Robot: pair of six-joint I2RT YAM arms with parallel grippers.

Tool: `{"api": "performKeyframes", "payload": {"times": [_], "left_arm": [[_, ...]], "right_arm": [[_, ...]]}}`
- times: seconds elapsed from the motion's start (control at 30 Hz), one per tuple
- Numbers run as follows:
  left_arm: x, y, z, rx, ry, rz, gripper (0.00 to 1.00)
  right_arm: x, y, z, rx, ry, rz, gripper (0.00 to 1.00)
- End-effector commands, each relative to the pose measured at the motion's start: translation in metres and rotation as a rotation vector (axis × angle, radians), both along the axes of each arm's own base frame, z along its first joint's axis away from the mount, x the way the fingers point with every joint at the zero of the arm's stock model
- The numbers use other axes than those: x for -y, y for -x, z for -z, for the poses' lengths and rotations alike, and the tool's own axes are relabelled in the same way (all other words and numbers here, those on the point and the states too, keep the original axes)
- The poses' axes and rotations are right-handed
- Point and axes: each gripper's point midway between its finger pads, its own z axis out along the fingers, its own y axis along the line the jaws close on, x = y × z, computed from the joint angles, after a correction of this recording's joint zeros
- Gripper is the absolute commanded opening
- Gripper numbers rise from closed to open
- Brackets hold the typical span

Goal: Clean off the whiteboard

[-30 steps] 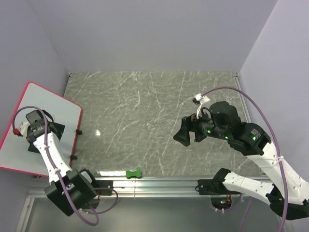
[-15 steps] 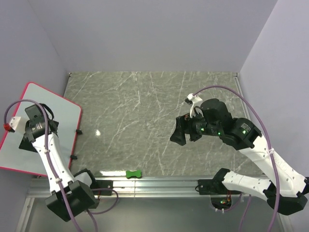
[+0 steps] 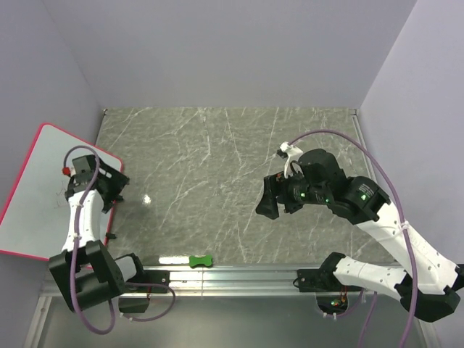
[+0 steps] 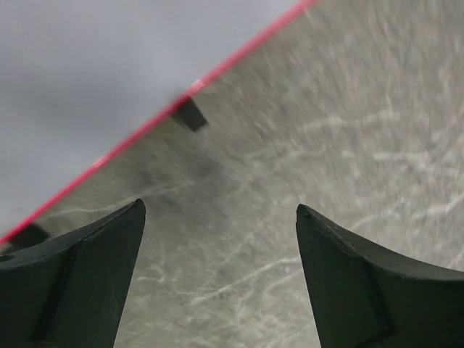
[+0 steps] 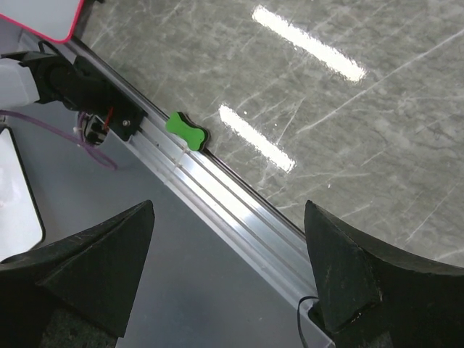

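Left wrist view: left gripper (image 4: 221,217) spread wide, nothing between its black fingers, hovering at the red-pink rim of the large flat white whiteboard (image 4: 94,65). The board lies at the table's left edge, running out toward the wall, with a small black clip (image 4: 190,114) at its rim. Right gripper (image 5: 228,217) also spread and empty, above the grey marble tabletop (image 3: 217,159). Risk: no eraser is held, so bare fingers could shove the board off its clip. No readable labels or writing.

The left arm (image 3: 75,225), at 8 o'clock, and the right arm (image 3: 406,243), at 4 o'clock, are white with black joints and purple cables (image 3: 326,131). Tiny green lights (image 3: 324,192) dot the right one. Their fingers (image 4: 72,283) are black wedges.
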Motion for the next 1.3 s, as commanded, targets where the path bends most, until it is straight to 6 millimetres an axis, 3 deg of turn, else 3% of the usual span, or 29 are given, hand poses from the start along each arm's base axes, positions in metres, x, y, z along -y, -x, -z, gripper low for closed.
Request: {"api": "performKeyframes", "payload": {"times": [0.0, 0.13, 0.2, 0.4, 0.63, 0.87, 1.27], "left_arm": [[0.015, -0.022, 0.004, 0.077, 0.013, 0.062, 0.89], [0.023, -0.036, 0.015, 0.045, 0.028, 0.069, 0.89], [0.012, -0.043, 0.018, -0.001, -0.017, 0.014, 0.89], [0.016, -0.053, 0.024, -0.095, -0.091, -0.047, 0.89], [0.004, -0.038, 0.030, -0.160, -0.170, -0.173, 0.83], [-0.004, -0.015, 0.031, -0.204, -0.241, -0.213, 0.85], [-0.011, -0.018, 0.068, -0.219, -0.203, -0.218, 0.83]], "right_arm": [[-0.005, -0.003, 0.004, -0.008, -0.011, 0.008, 0.91], [-0.013, -0.006, 0.007, -0.027, -0.026, 0.013, 0.90], [-0.016, -0.007, 0.011, -0.044, -0.021, 0.012, 0.90], [-0.018, -0.011, 0.017, -0.065, 0.004, 0.021, 0.90], [-0.019, -0.017, 0.017, -0.073, 0.037, 0.029, 0.89], [-0.023, -0.019, 0.021, -0.092, 0.044, 0.036, 0.89], [-0.026, -0.021, 0.026, -0.108, 0.050, 0.036, 0.88]]}}
